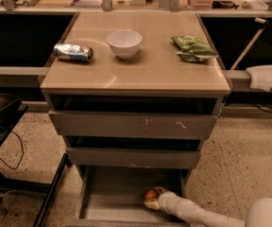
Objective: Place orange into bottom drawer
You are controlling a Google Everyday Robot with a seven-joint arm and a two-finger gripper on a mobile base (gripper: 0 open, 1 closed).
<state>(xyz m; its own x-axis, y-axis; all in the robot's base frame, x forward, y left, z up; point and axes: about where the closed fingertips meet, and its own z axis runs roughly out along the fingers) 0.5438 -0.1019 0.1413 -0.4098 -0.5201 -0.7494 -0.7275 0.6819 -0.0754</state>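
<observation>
**Orange down in the bottom drawer, gripper opening around it**

Your gripper (151, 198) is low in the frame, reaching into the open bottom drawer (108, 198) from the right. The pale arm (192, 214) trails off behind it toward the lower right corner. The orange (149, 193) sits right at the gripper's tip, and the fingers are opening around it, one pale finger under the fruit and one just above. The fruit is inside the drawer walls, toward the drawer's right side. From this angle you can't quite tell whether it touches the drawer floor or hangs just over it.

To the left of your gripper the grey drawer floor runs out to the left wall. Directly above the gripper is the front of the middle drawer (132, 158), pulled out a little. Above that comes the top drawer (132, 125), its front scuffed with pale marks.

Well above the gripper is the tan cabinet top (140, 77). A white bowl (124, 43) stands up there, above and slightly left of your gripper. A crushed silver can (73, 52) lies further left, and a green snack bag (193, 48) lies above and to the right. Speckled flooring (242, 169) spreads out to the gripper's right.
</observation>
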